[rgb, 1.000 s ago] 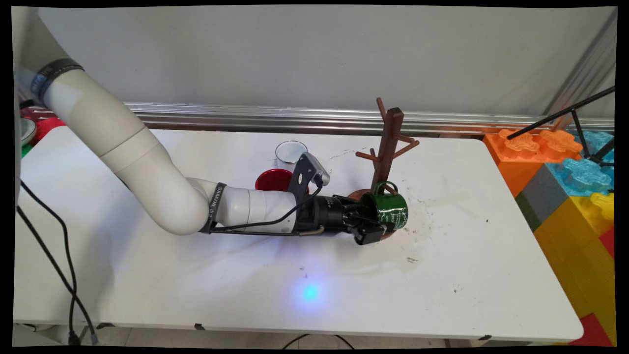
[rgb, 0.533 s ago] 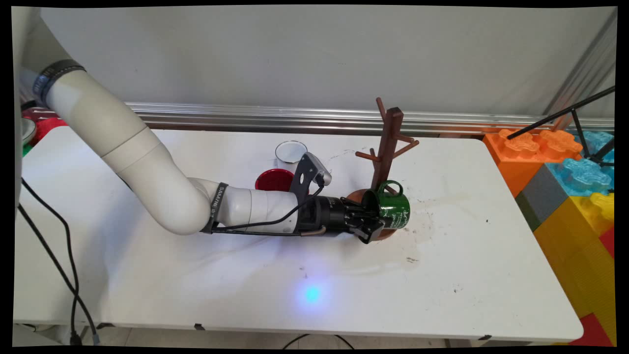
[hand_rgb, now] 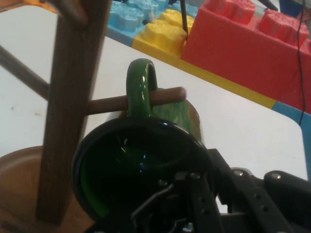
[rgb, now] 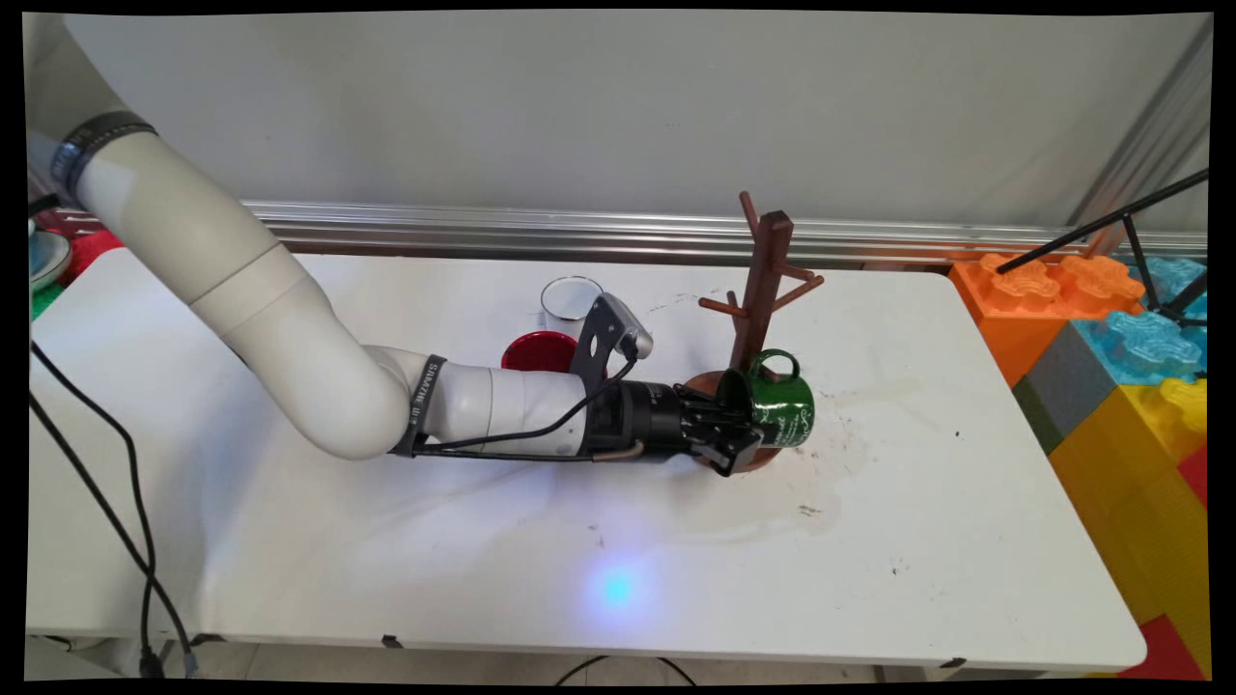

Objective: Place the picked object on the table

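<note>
My gripper (rgb: 736, 439) is shut on the rim of a green mug (rgb: 782, 411), one finger inside it and one outside. The mug lies on its side, mouth toward the hand, just above the round base (rgb: 699, 382) of a brown wooden mug tree (rgb: 765, 280). In the hand view the mug's handle (hand_rgb: 141, 87) is threaded on a low peg (hand_rgb: 167, 95) of the tree, right of the post (hand_rgb: 73, 97). The gripper (hand_rgb: 194, 190) rises from the bottom over the dark inside of the mug (hand_rgb: 121, 170).
A red mug (rgb: 538, 352) and a white mug (rgb: 572, 297) stand behind the forearm, left of the tree. Big coloured toy blocks (rgb: 1110, 357) line the table's right side, with a black tripod leg (rgb: 1110, 222) above them. Cables hang at the left.
The gripper has carried the green mug slightly right and up beside the tree's post, bringing the handle further along the low peg. The grip is unchanged.
</note>
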`<state>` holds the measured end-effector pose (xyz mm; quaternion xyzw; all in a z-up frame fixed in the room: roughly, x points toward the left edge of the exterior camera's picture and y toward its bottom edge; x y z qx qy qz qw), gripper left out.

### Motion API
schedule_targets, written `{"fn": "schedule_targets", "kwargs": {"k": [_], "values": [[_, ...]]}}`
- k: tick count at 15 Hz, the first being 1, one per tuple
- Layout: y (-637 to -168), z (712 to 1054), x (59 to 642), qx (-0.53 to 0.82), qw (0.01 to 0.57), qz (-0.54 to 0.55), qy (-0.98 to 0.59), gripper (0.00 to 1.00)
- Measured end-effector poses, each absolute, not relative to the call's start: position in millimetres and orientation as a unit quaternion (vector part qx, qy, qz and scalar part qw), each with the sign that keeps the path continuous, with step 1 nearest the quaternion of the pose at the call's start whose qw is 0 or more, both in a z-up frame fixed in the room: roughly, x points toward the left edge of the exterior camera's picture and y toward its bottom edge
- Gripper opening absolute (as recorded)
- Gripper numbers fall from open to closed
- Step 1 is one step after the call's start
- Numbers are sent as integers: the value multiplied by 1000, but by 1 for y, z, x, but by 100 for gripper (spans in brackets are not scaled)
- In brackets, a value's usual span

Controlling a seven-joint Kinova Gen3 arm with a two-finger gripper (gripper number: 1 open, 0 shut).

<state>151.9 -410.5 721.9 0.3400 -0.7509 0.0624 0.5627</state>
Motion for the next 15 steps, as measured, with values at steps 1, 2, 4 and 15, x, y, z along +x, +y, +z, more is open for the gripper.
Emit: {"fn": "schedule_targets", "kwargs": {"k": [1,2,4,15], "values": [[-409,724,151,340,564,61,-751,0],[-407,725,151,339,564,60,-750,0],[-401,729,150,337,566,56,-750,0],[-361,748,154,325,567,35,-756,0]]}}
